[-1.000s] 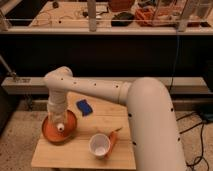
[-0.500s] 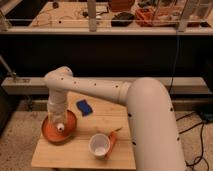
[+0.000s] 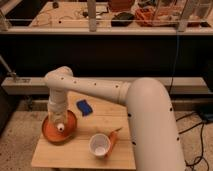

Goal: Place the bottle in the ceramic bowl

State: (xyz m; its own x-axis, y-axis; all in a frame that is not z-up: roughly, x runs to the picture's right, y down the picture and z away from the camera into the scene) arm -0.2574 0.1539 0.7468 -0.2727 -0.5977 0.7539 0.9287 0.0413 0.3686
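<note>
Gripper (image 3: 58, 121) over ceramic bowl (image 3: 50, 133) — bottle (image 3: 60, 128) directly beneath it.

The hand (image 3: 59, 121) hangs above the table, speckled floor (image 3: 15, 135) beside it, dark wall (image 3: 125, 55).

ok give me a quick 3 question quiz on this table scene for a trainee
1. True or false: the gripper is above the bowl.
2. Which thing lies nearest the cup? A) the blue object B) the orange object C) the bowl
3. Fill in: the cup stands upright with its white inside facing the ____.

Key
1. True. The arm reaches down over the bowl, and a round white cap, seemingly the bottle's, shows at its lower end inside the rim.
2. B. It lies right against the cup, on its right.
3. Camera.
</note>
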